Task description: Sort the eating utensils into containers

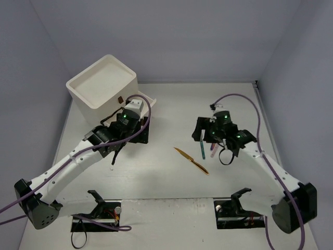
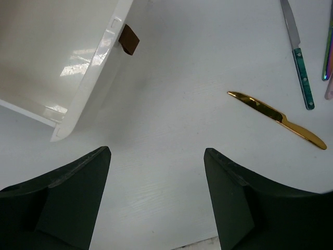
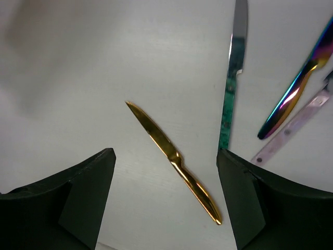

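Top external view, entries by size.

1. White table [image 1: 166, 104]: we record it as the surface that carries everything below.
2. White boxy cabinet [image 1: 101, 78]: far left corner, its top a shallow recess. From the left wrist view we list one drawer [image 2: 99, 57] with a dark brown square handle [image 2: 129, 40] on its front; we cannot tell what lies inside.
3. Left arm [image 1: 73, 161]: reaches from the near left corner to just in front of the cabinet.
4. Right arm [image 1: 270, 166]: reaches from the near right corner toward the middle right of the table.
5. Left gripper [image 2: 157, 151]: jaws spread wide, nothing between them, bare table below, the drawer's corner just beside it.
6. Right gripper [image 3: 164, 153]: jaws spread wide, gripping nothing, poised above item 7.
7. Gold knife [image 1: 191, 160]: flat on the table, diagonal, between the two arms and apart from the other cutlery.
8. Knife with a teal handle [image 3: 231, 88] and silver blade: flat on the table, beside the gold knife, not touching it.
9. Rainbow-sheen utensil [image 3: 294, 96]: slanted, to the right of the teal knife; we cannot tell its kind.
10. Pale pink utensil handle [image 3: 291, 133]: just beside the rainbow piece, the rest out of frame.

All four utensils lie on the table, well apart from the cabinet.
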### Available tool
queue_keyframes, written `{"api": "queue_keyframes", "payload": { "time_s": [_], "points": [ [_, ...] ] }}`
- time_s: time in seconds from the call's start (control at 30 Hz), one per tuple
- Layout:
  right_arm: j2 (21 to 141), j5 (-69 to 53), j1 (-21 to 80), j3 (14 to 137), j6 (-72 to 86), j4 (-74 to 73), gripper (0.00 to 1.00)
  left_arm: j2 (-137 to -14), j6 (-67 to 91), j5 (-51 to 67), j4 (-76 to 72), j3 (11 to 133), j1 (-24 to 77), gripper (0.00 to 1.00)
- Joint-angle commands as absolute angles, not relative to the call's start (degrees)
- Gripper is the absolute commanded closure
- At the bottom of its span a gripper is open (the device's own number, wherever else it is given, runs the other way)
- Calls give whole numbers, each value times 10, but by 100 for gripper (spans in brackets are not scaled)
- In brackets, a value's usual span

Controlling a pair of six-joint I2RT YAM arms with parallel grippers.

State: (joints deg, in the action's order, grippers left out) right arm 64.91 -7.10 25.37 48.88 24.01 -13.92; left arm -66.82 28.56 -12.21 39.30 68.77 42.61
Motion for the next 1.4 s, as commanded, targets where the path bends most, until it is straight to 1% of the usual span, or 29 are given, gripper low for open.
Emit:
{"api": "queue_keyframes", "payload": {
  "time_s": [0.0, 0.27, 0.47, 0.67, 0.8, 0.93, 1.0, 1.1, 1.17, 1.23, 1.27, 1.37],
  "points": [
    [734, -68, 315, 463, 218, -163, 25, -627, 313, -74, 389, 698, 415, 30],
    [804, -47, 360, 445, 214, -170, 26, -589, 329, -60, 391, 683, 414, 30],
    [853, -16, 394, 452, 207, -169, 29, -584, 333, -62, 391, 674, 413, 30],
    [888, -2, 413, 468, 200, -168, 36, -585, 334, -63, 390, 670, 413, 30],
    [910, 13, 427, 476, 201, -168, 43, -585, 335, -64, 390, 666, 413, 30],
    [934, 24, 446, 481, 205, -167, 53, -584, 334, -62, 390, 663, 413, 30],
    [945, 30, 455, 485, 208, -167, 61, -582, 334, -63, 390, 660, 414, 30],
    [963, 39, 465, 492, 212, -167, 76, -580, 335, -60, 390, 660, 413, 30],
    [971, 41, 469, 494, 217, -166, 89, -578, 336, -59, 390, 660, 413, 30],
    [977, 43, 470, 497, 220, -165, 97, -576, 336, -58, 390, 661, 413, 30],
    [980, 45, 470, 498, 222, -165, 99, -574, 336, -57, 390, 662, 413, 30],
    [983, 52, 470, 507, 237, -163, 100, -570, 337, -56, 389, 664, 413, 30]
  ]
}}
